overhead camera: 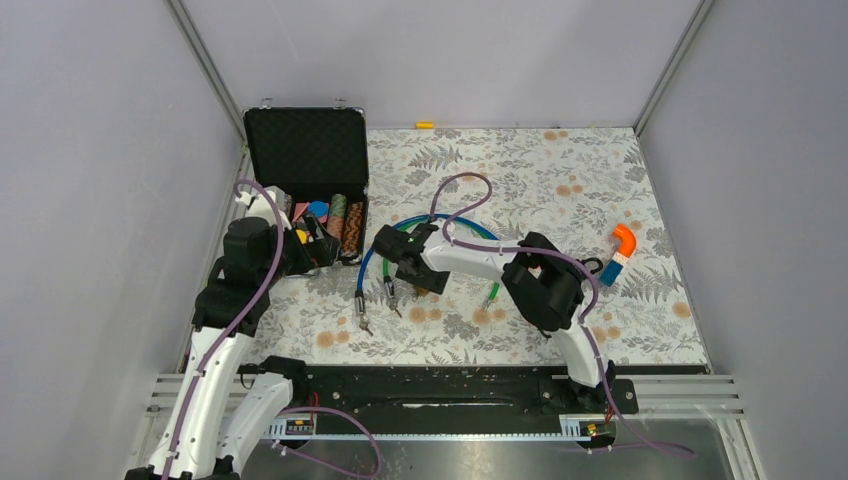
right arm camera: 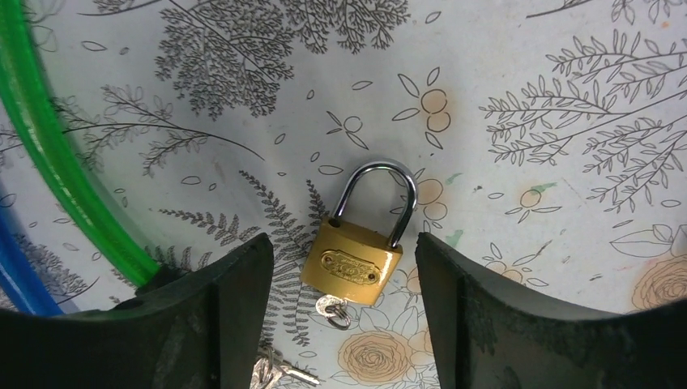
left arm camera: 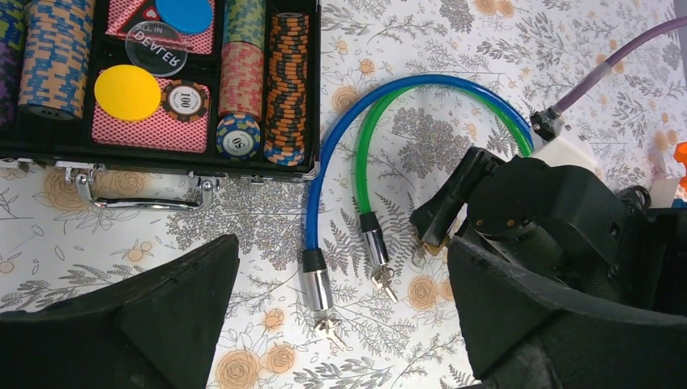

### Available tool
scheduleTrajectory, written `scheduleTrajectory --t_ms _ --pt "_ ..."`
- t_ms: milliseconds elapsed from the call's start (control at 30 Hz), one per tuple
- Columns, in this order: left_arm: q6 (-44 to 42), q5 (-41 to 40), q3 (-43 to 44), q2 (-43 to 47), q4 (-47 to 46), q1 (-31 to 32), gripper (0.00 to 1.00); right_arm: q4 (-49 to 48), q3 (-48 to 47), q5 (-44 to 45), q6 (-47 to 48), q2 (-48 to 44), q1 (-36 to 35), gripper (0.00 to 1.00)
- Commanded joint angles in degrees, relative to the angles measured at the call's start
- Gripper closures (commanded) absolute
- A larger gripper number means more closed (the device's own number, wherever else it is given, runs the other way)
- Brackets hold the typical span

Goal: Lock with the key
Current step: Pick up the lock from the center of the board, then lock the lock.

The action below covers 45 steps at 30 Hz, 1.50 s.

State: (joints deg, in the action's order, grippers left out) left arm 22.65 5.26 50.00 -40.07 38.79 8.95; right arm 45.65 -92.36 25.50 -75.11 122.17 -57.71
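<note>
Padlock (right arm camera: pixel 352 263) of brass lay flat on the flowered table (overhead camera: pixel 560 170), near its middle, directly under the right gripper (right arm camera: pixel 342 243). Its steel shackle appeared seated in the body at both legs. A small key (right arm camera: pixel 330 308) stuck out of the underside of the body, with a ring hanging from it. The right jaws stood wide, one finger on each side of the lock and neither touching it; the lock sat in the gap between them. Just left of that gripper ran a green cable (right arm camera: pixel 57 170), and a blue cable (right arm camera: pixel 20 275) lay beyond it.

The left gripper (left arm camera: pixel 344 241) hovered above the table beside an open poker chip case (left arm camera: pixel 162 158), its jaws also spread wide and holding nothing. Below it, in the left wrist view, both cables curved round to their metal lock ends, each with keys (left arm camera: pixel 328 328) in it. The case held stacks of chips and a clear dealer button (left arm camera: pixel 156 47). An orange and blue object (overhead camera: pixel 620 250) stood well apart at the right side of the table
</note>
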Motion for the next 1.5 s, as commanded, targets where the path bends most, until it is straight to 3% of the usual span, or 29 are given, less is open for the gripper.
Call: scheduleTrajectory --t_ms 0,233,467,633,833,1133,1333,1467 --pt "-0.6 -1.7 -0.5 0.8 -1.0 -0.1 0.01 3.9 -1.7 -0.6 -4.1 1.7 -0.1 0.30" --pt "0.0 -1.9 -0.4 1.1 -0.2 -0.2 0.01 6.1 -1.7 1.0 -4.0 3.3 -0.9 0.40" --pt "0.7 -2.6 -0.9 2.7 0.1 -0.2 0.01 6.7 -1.1 2.5 -2.7 2.8 -1.2 0.63" --pt "1.4 -0.3 -1.3 2.3 0.1 -0.1 0.01 3.2 1.3 8.4 3.1 -3.8 -1.2 0.77" --pt "3.2 8.2 -4.8 2.8 -3.5 -0.1 0.01 -10.8 12.4 10.3 11.0 -17.9 -0.6 0.79" --pt "14.4 23.9 -12.7 1.5 -22.9 1.5 0.01 -17.3 16.7 2.6 8.4 -31.3 1.9 0.78" --pt "18.2 21.5 -17.2 0.3 -41.9 8.6 0.01 -19.8 17.5 -4.1 3.3 -36.7 2.4 0.77" --pt "18.0 16.9 -15.5 -4.9 -45.7 15.5 0.01 -21.7 18.1 -7.4 0.8 -39.3 2.6 0.76"
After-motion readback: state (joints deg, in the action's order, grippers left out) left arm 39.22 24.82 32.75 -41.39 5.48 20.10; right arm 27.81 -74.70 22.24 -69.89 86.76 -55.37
